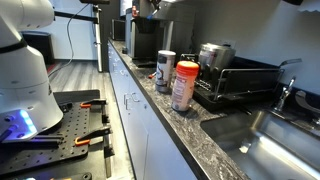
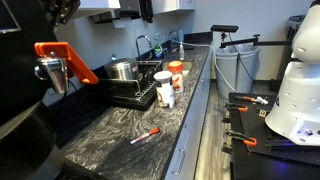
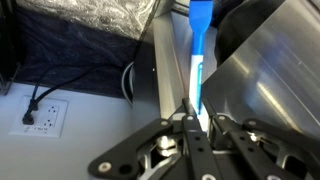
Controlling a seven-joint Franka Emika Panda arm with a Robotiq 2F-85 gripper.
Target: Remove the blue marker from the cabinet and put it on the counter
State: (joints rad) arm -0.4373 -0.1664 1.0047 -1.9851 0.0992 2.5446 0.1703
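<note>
1. We see two jars [image 2: 165, 88] on the counter [image 2: 100, 135], just beside the rack [image 2: 130, 97].
2. A pen [image 2: 145, 135] lies on the counter before the jars.
3. The marker [image 3: 197, 60] stands between the tips of the gripper [image 3: 197, 122].

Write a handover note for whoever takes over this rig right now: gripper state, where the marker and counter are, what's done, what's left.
Gripper: the fingers look shut on the blue marker in the wrist view.
Blue marker: held high up at the cabinet, blue cap pointing away from the gripper.
Counter: far below, with bare stone in front of the dish rack.
Done: marker grasped.
Left: carry it clear of the cabinet, lower it, lay it on the counter, release.
</note>
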